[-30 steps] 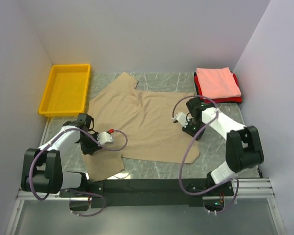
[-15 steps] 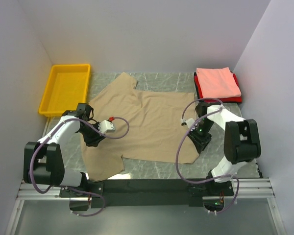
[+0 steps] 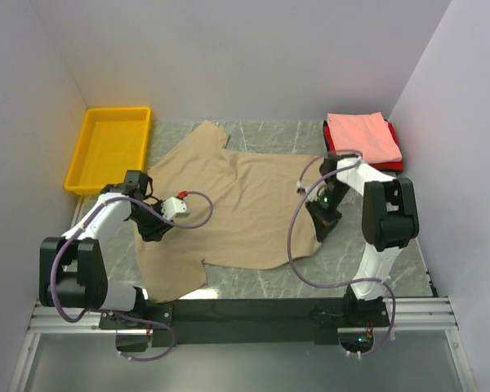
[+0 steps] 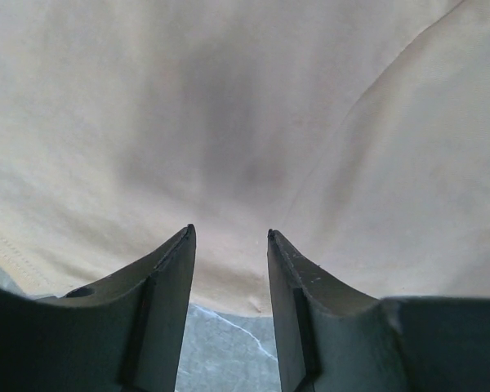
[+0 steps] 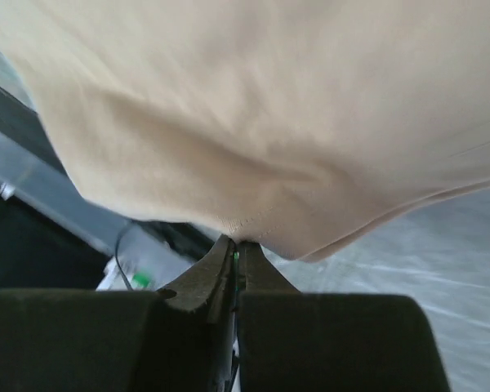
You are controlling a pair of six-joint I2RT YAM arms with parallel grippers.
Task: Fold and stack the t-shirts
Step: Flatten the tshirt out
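Note:
The tan t-shirt (image 3: 229,200) lies spread across the middle of the table. My left gripper (image 3: 153,228) is low at its left edge with the jaws open. In the left wrist view the left gripper (image 4: 229,233) has the shirt's edge (image 4: 229,278) lying between its fingers. My right gripper (image 3: 322,219) is shut on the shirt's right hem. In the right wrist view the right gripper (image 5: 235,242) holds the tan cloth (image 5: 253,122) lifted off the table. A folded salmon pink t-shirt (image 3: 361,135) lies on a folded red t-shirt (image 3: 335,150) at the back right.
A yellow plastic bin (image 3: 110,147) stands at the back left, close to the shirt's sleeve. The grey marble table (image 3: 376,237) shows right of the shirt. Walls close in on the left, back and right. A black rail (image 3: 245,310) runs along the near edge.
My right gripper went out to the shirt's right hem, took hold and drew the lower right corner up and inward. My left gripper moved a little away from the near edge along the left side.

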